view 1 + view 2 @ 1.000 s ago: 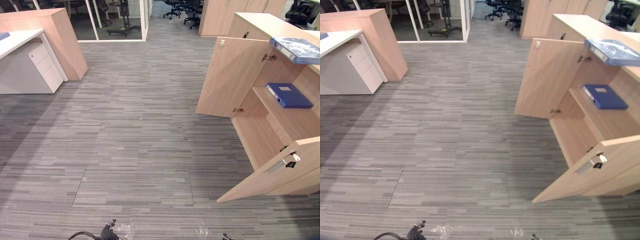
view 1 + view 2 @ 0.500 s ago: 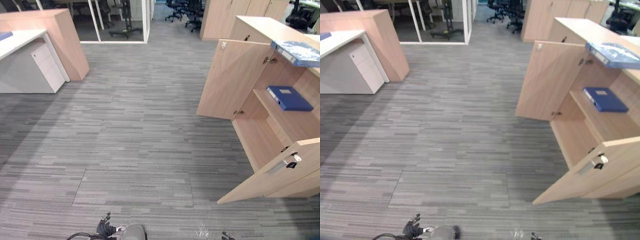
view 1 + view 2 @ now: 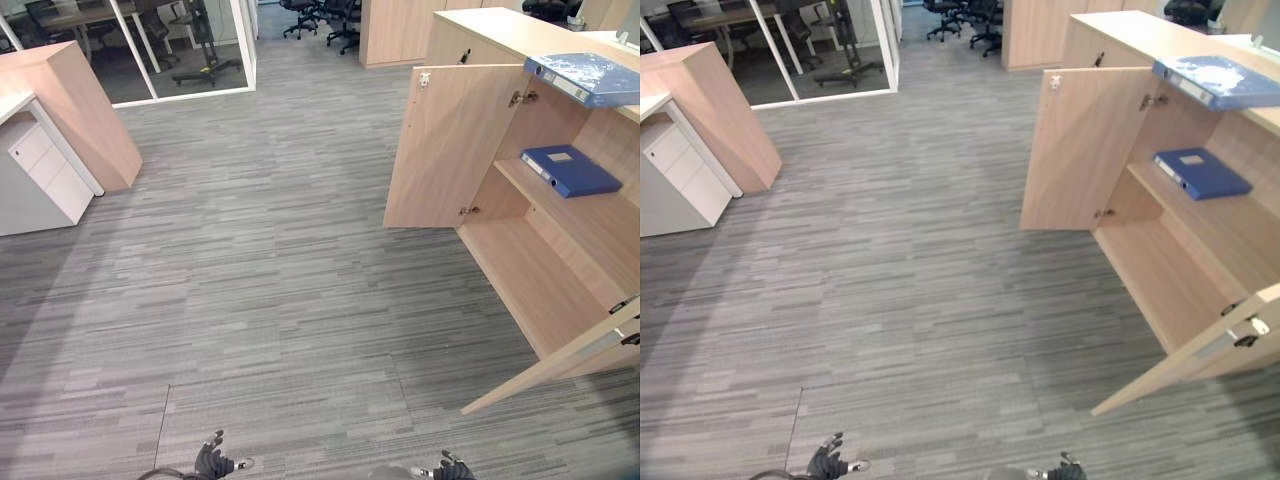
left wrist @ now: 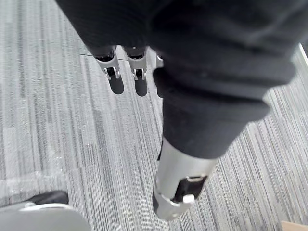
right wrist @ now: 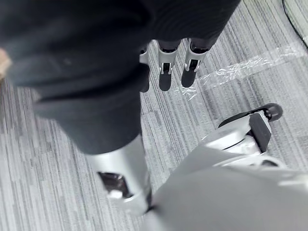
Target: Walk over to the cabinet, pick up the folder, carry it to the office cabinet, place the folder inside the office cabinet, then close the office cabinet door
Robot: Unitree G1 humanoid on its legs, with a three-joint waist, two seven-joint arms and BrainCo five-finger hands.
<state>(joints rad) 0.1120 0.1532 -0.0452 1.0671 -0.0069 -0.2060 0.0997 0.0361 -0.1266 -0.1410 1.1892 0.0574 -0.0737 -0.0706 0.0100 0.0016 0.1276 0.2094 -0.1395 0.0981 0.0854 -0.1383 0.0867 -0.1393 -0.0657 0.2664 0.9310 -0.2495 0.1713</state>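
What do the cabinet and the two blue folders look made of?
Cabinet: pale wood-grain board, matt, likely laminate; flat thin panels, metal hinges.
Top folder: blue, mottled white patches with a sheen, perhaps a plastic-covered board.
Shelf folder: plain dark blue, matt, with a white label; card or plastic, unclear.

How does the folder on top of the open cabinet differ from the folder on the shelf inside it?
The top folder lies on the top of the cabinet; the shelf folder lies inside, on the shelf. The top folder is pale blue with white mottling; the shelf folder is plain dark blue with a light label. Both lie flat.
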